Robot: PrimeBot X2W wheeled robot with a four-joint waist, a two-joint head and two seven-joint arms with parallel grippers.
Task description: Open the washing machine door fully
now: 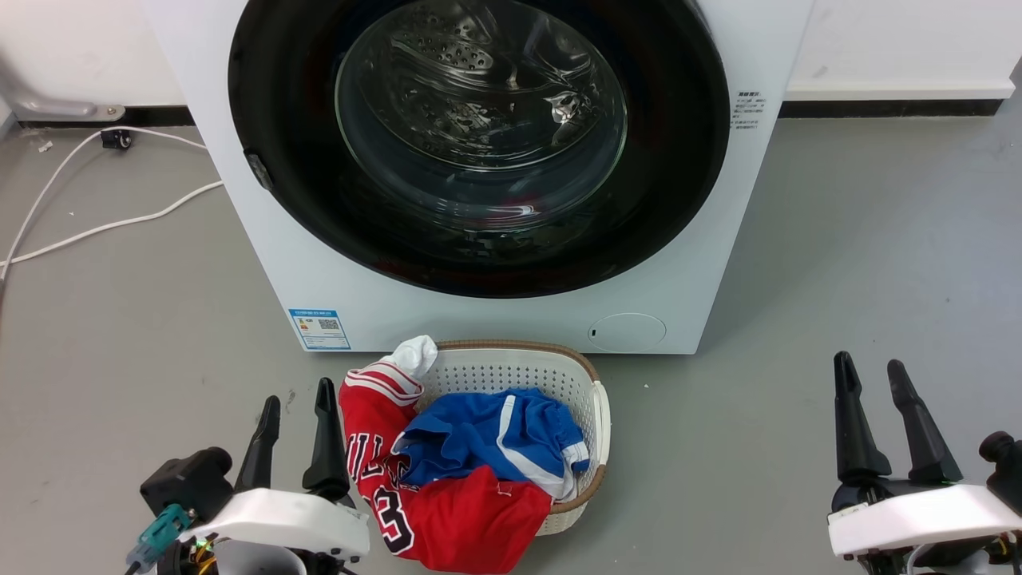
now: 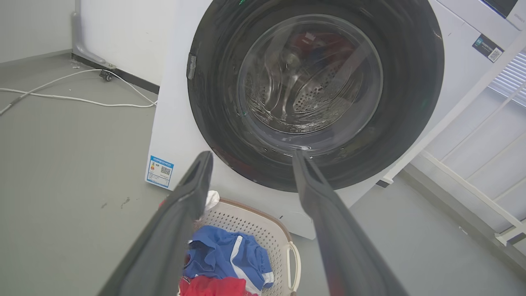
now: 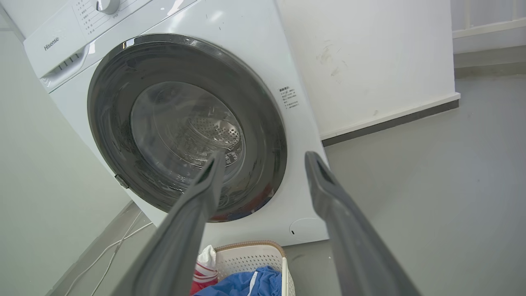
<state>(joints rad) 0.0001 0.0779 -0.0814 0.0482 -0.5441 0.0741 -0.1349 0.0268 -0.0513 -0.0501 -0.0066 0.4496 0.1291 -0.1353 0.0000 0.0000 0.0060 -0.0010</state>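
The white washing machine (image 1: 511, 311) stands ahead of me on the grey floor. Its washing machine door (image 1: 303, 184), a big glossy black ring around a bulging glass bowl, lies flush against the front, and a small latch tab (image 1: 259, 170) sits on its left rim. My left gripper (image 1: 297, 399) is open at the lower left, well short of the machine. At the lower right my right gripper (image 1: 872, 371) is open too, with nothing between its fingers. The same door (image 2: 213, 102) faces the left wrist view beyond my open left gripper (image 2: 251, 158). The right wrist view shows the door (image 3: 111, 135) beyond my open right gripper (image 3: 265, 158).
A white laundry basket (image 1: 597, 415) holding red, blue and white clothes sits on the floor right in front of the machine, between my arms. White cables (image 1: 96, 228) trail across the floor at the left. A white wall with a dark skirting (image 1: 886, 108) runs behind.
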